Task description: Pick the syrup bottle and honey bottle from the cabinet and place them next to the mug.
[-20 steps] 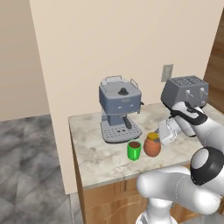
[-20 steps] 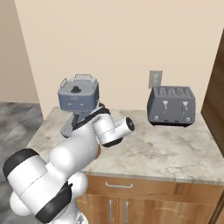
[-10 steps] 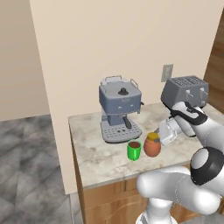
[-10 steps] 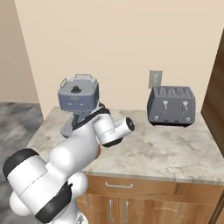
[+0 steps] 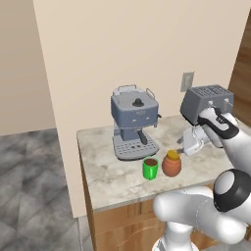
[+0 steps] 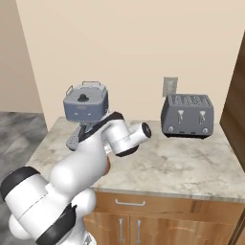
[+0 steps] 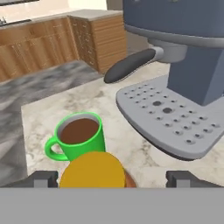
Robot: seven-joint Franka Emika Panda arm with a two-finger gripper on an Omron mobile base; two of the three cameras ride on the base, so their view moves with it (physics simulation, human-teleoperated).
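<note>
Honey bottle (image 5: pixel 171 163) stands upright on the marble counter (image 5: pixel 112 179), just beside the mug (image 5: pixel 150 168) on the side away from the counter's left edge; from these views I cannot tell whether they touch. Both sit toward the front edge, in front of the grey espresso machine (image 5: pixel 134 120), whose drip tray overhangs the spot behind them. That placement fits the task: the jar is set down next to the mug, clear of the tray. Gripper (image 7: pixel 112 178) sits back to the right of the jar, just above lid height, yellow-orange lid (image 7: pixel 92 170) showing between the two dark fingertips (image 7: pixel 43 178); the tips stand wide apart with the lid close by the left one and a wide gap only on the right, so the jaws read as spread and not pressing on it. Judgement: this looks like a release, jar resting on its own base. Mug handle points toward the counter's front-left corner, brown liquid inside. Toaster (image 6: pixel 186 115) stands at the back edge toward the right corner, well apart from the work. Syrup bottle and cabinet are outside these frames, so that half of the task cannot be checked. Risk, as I judge it: a sideways pull-away could clip the lid and knock the jar into the mug.
</note>
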